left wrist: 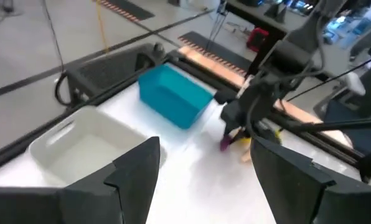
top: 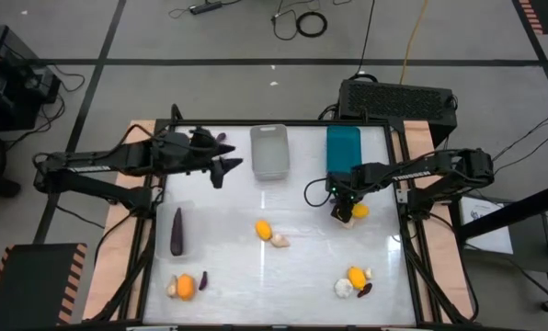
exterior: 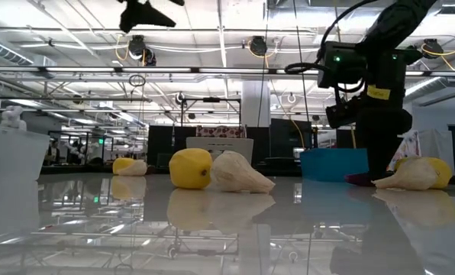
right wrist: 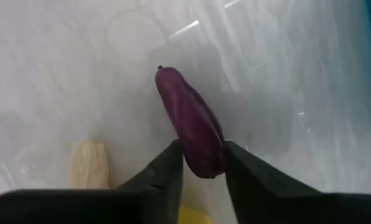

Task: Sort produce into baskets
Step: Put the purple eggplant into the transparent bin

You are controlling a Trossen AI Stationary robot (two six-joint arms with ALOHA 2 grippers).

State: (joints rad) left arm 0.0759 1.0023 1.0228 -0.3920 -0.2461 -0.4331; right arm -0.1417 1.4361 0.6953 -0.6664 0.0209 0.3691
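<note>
In the high view, the right end effector (top: 341, 213) is seen lowered to the bench (top: 228, 276) at about 3 o'clock from the bench's centre, just below the teal basket (top: 343, 147). A yellow fruit (top: 359, 211) lies touching it on its 3 o'clock side. The left end effector (top: 226, 168) is held at 10 o'clock, just beside the grey basket (top: 270, 152), its fingers apart and empty. A long eggplant (top: 176, 231) lies at 8 o'clock, and a yellow fruit with a garlic bulb (top: 279, 240) sits near the centre. Two more clusters of produce are seen at 7 and 5 o'clock.

In the low view, the right end effector (exterior: 363, 177) is down at the bench surface, beside a garlic bulb (exterior: 407, 176) and in front of the teal basket (exterior: 333, 163).

In the left wrist view, the left fingers (left wrist: 139, 171) are spread wide with nothing between them; the grey basket (left wrist: 86, 146) and teal basket (left wrist: 173, 96) are ahead.

In the right wrist view, a small purple eggplant (right wrist: 192, 121) lying on the bench is clamped at one end between the right fingers (right wrist: 167, 171).
</note>
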